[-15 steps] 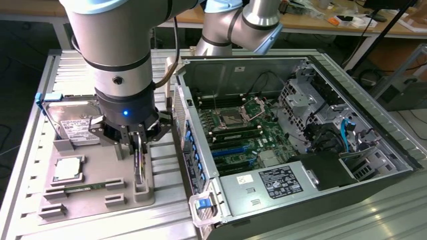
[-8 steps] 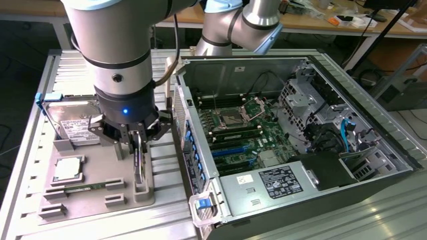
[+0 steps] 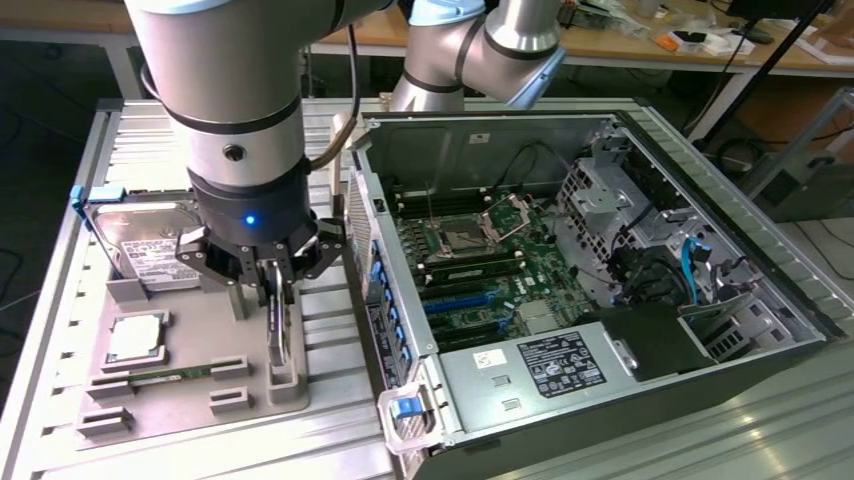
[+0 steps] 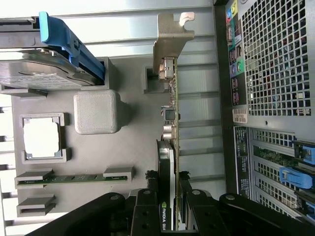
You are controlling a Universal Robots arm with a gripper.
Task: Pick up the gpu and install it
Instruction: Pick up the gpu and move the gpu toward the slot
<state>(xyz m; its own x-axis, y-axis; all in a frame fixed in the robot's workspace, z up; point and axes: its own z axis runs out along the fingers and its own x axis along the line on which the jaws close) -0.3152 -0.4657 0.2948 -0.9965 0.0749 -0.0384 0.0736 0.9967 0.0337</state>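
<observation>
Fingers (image 4: 147,211), black and mine, stand narrow, one pressed to each face of the gpu (image 4: 167,162), a flat card with a black fan shroud, a green circuit board and a silver metal end bracket. I hold the card near the end opposite its bracket. The gpu (image 3: 276,335) hangs thin edge-on and upright above the slotted posts of a grey moulded holder tray (image 3: 174,400), along the tray side nearest the case. Its lower edge is lifted clear of the tray.

Other parts on the same tray, all apart from the gpu: a silver hard drive with a white label and a blue clip (image 3: 147,245), propped at the far end; a square silver processor chip (image 3: 138,338) in its recess; and a narrow green memory stick (image 3: 160,377) lying in its slot.

The tray rests on a ribbed aluminium table (image 3: 334,440). Just beside it, on the exterior view's right, lies an open black computer case (image 3: 747,330) with a green motherboard (image 3: 481,260) exposed inside. In the wrist view the case's perforated rear panel (image 4: 275,59) runs alongside the gpu.
</observation>
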